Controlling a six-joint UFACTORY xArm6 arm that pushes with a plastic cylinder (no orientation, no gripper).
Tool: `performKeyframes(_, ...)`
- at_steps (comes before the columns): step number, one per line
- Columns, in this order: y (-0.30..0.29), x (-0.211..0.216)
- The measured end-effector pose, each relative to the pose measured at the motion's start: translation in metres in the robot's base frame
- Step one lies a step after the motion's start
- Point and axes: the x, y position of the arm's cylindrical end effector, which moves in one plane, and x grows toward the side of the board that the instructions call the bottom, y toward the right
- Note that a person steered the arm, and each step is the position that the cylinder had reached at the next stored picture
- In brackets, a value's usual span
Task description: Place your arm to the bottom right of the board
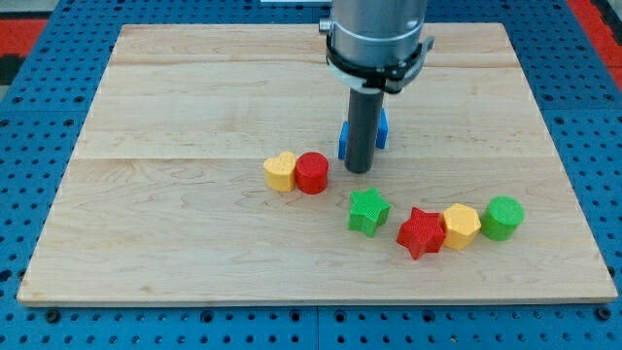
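Observation:
My tip (360,170) rests on the wooden board (194,233) near its middle, at the end of a dark rod. A blue block (380,133) sits right behind the rod, partly hidden by it. A yellow heart block (280,171) and a red cylinder (312,173) touch each other just left of the tip. A green star block (368,211) lies below the tip. A red star block (421,232), a yellow hexagon block (461,226) and a green cylinder (502,217) form a row toward the view's lower right.
The board lies on a blue pegboard table (39,117). The arm's grey body (377,34) hangs over the board's top middle.

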Motion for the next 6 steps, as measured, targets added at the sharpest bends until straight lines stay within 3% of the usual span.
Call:
performKeyframes(1,0.000,-0.036)
performKeyframes(2,0.000,-0.037)
performKeyframes(3,0.057,-0.035)
performKeyframes(4,0.157,-0.032)
performKeyframes(6,0.271,0.050)
